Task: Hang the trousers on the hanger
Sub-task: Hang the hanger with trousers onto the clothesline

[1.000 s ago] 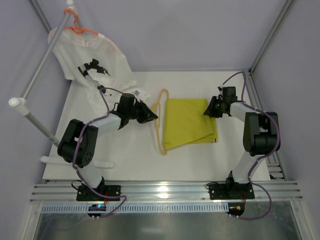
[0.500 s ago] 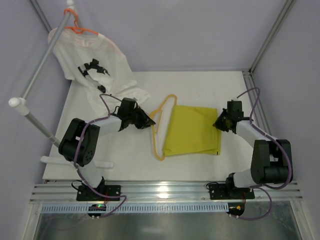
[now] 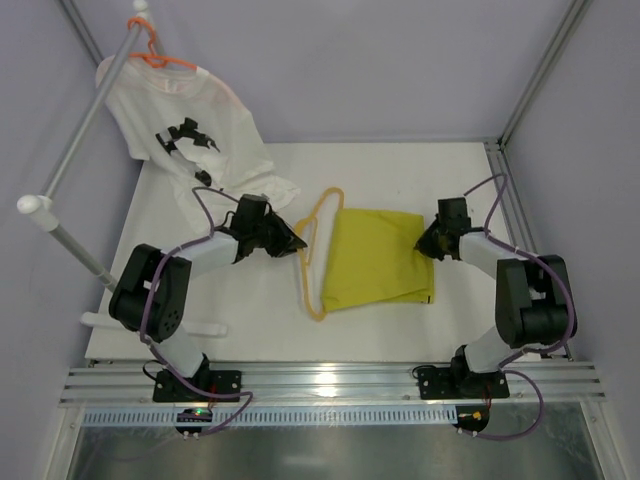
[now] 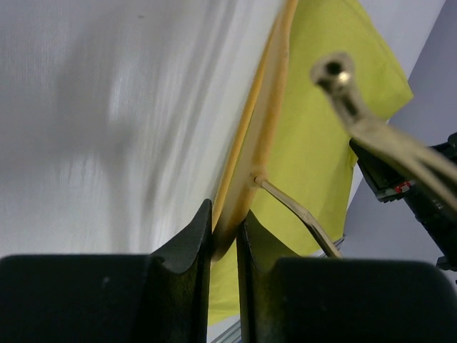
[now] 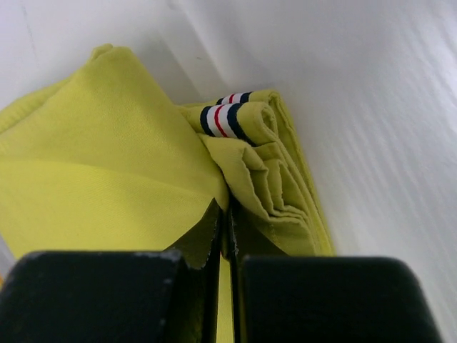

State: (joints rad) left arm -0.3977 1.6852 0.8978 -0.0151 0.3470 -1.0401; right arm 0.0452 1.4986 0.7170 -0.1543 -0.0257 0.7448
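Here, left arm (image 3: pixel 215 250) low, jaws clamped on hanger (image 4: pixel 263 128); right arm (image 3: pixel 492 255) bent, jaws pinching trousers (image 3: pixel 375 255)

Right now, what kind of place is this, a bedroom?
Probably a robot lab booth, not a bedroom: metal frame posts, left arm and right arm bolted at a white table, a clothes rail holding a T-shirt.

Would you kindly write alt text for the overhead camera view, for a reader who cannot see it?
From above, two robot arms work on a white table: the left gripper pinches a yellow hanger, the right gripper pinches the right edge of folded yellow-green trousers. A white printed T-shirt hangs at back left.
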